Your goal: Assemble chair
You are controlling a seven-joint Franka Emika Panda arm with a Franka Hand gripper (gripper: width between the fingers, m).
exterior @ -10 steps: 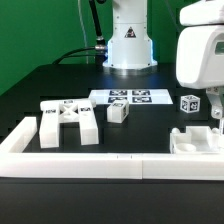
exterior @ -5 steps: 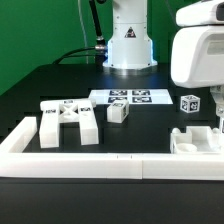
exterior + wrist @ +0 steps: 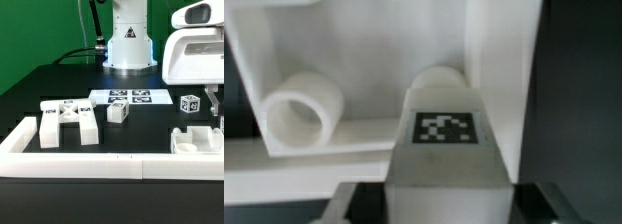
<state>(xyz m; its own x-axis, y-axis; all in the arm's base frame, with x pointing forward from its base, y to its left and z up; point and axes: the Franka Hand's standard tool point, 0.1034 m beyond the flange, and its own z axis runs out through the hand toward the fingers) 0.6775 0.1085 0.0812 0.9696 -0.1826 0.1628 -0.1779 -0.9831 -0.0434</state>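
Turned since before: the arm (image 3: 190,55) at 3 o'clock of the exterior view. The gripper (image 3: 214,106) is clenched on a tagged chair leg (image 3: 445,125), jaws pinching its sides. The leg sits just over a white socket part (image 3: 304,110). Grasp looks done, arm holding still. The cross-braced frame (image 3: 68,122) waits at 9 o'clock.

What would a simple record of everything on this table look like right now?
arm: gripper low at the exterior view's right
grip: closed on a tagged white chair part
close by: white chair piece with a round socket, next to the border wall
exterior view's left: cross-braced frame, apart from the rest
middle: small tagged block in front of the marker board
also: second tagged block
surface: black table
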